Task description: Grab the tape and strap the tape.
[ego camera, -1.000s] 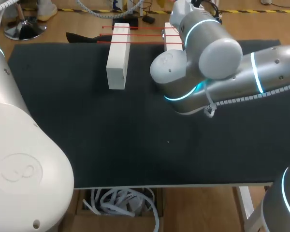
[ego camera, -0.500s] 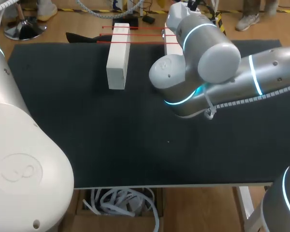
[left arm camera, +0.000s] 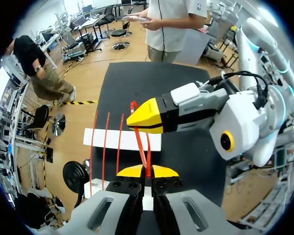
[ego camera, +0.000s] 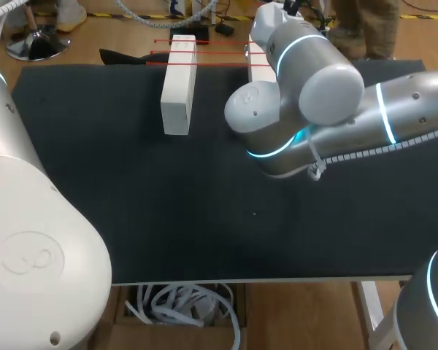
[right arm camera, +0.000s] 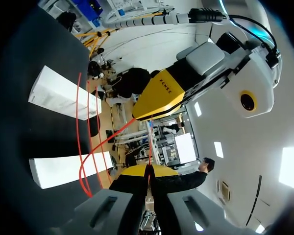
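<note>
Left end effector (left arm camera: 147, 171) and right end effector (right arm camera: 148, 172) are both clenched on the red tape (left arm camera: 141, 142).
Their tips sit close together over the bench's (ego camera: 131, 204) far side, near the white blocks (ego camera: 179, 84).

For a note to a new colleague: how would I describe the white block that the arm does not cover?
On the black table, look at the far edge, where red tape strands cross two white blocks. It is the left block, lying in full view; the other white block is mostly hidden behind the right arm.
</note>
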Robot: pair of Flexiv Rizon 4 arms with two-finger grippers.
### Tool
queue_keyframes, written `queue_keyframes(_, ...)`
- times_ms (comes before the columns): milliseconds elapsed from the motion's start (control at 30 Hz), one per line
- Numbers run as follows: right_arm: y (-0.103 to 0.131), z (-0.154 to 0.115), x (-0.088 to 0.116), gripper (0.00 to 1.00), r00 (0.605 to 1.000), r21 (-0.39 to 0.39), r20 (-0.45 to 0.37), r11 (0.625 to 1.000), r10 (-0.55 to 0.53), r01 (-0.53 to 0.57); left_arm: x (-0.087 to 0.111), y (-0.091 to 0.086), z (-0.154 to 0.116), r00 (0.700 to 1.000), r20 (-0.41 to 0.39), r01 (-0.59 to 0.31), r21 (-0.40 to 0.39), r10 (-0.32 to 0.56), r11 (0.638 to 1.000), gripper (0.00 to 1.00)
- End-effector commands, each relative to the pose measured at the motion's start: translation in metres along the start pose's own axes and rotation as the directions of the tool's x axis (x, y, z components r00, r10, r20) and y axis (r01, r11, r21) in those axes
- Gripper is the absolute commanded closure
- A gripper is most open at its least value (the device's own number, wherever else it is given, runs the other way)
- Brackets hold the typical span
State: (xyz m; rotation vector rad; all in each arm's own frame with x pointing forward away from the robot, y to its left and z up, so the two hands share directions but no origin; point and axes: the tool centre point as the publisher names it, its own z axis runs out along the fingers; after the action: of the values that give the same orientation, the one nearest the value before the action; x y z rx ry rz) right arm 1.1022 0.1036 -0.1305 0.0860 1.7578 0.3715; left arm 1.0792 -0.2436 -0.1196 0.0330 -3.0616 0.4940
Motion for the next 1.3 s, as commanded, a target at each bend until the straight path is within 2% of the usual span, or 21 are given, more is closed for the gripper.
queue_keyframes(33,-0.0004,-0.0027,-0.0037,1.0,1.0,-0.002,-0.012,1.0,-0.004,0.004,-0.0001,-0.0009,-0.0009,1.0,-0.001,0.001,-0.005,-0.001,1.0,1.0)
queue_keyframes(1300,0.0051,0.0006,-0.0025,1.0,0.999,0.012,-0.011,0.999,-0.044,0.044,-0.0001,-0.0009,-0.0009,1.0,-0.001,0.001,-0.005,-0.001,1.0,1.0)
